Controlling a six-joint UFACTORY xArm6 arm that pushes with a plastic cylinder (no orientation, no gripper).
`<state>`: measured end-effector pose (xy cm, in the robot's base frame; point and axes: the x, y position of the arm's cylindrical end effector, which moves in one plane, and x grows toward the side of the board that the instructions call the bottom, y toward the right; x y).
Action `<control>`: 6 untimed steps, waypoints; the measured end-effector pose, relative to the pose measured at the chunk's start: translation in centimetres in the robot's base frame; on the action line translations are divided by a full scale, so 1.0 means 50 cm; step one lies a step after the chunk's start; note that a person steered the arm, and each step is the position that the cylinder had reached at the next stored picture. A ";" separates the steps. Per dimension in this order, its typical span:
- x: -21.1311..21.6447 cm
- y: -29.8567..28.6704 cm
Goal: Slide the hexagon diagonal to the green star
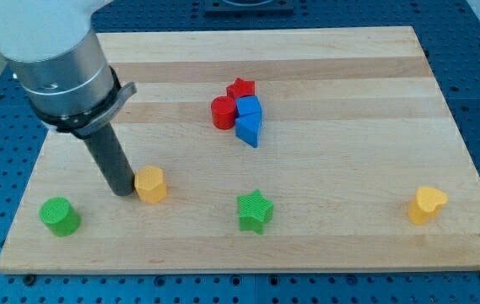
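The orange hexagon (150,183) lies at the view's lower left on the wooden board (307,67). My tip (124,192) stands right at its left side, touching or nearly touching it. The green star (255,211) lies to the hexagon's right and slightly lower, well apart from it.
A green cylinder (59,216) sits at the view's lower left corner. A cluster near the top middle holds a red star (241,88), a red cylinder (223,112), a blue cube (250,108) and a blue triangular block (249,129). A yellow heart (427,204) lies at the lower right.
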<state>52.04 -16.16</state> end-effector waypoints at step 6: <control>0.099 0.187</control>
